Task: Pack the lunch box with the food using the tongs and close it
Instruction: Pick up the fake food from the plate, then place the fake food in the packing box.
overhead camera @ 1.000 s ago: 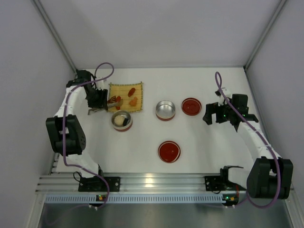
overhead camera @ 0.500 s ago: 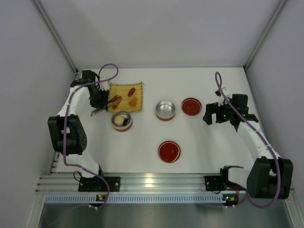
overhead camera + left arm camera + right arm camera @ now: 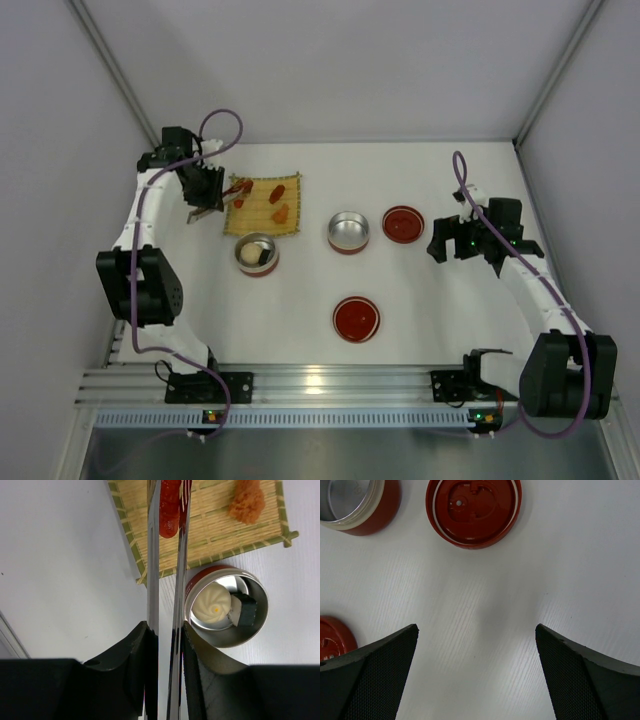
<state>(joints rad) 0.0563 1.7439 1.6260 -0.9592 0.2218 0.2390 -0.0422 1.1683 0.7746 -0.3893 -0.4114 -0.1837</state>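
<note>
Tongs (image 3: 153, 580) sit clamped between the left gripper's (image 3: 165, 630) fingers, and their two arms squeeze a red piece (image 3: 169, 510) at the left part of the yellow mat (image 3: 215, 530). We cannot tell whether the piece is lifted. The tongs' tips are cut off at the wrist view's edge, and their joined end sticks out past the gripper. An orange piece (image 3: 246, 502) lies on the mat. Just beside the mat's near edge, a tin (image 3: 257, 630) holds a whitish ball (image 3: 212, 607) and a black roll (image 3: 245, 612). Well to the mat's right, the right gripper (image 3: 476, 630) hangs with jaws spread wide, near a red lid (image 3: 472, 510) whose moulded relief we cannot read.
</note>
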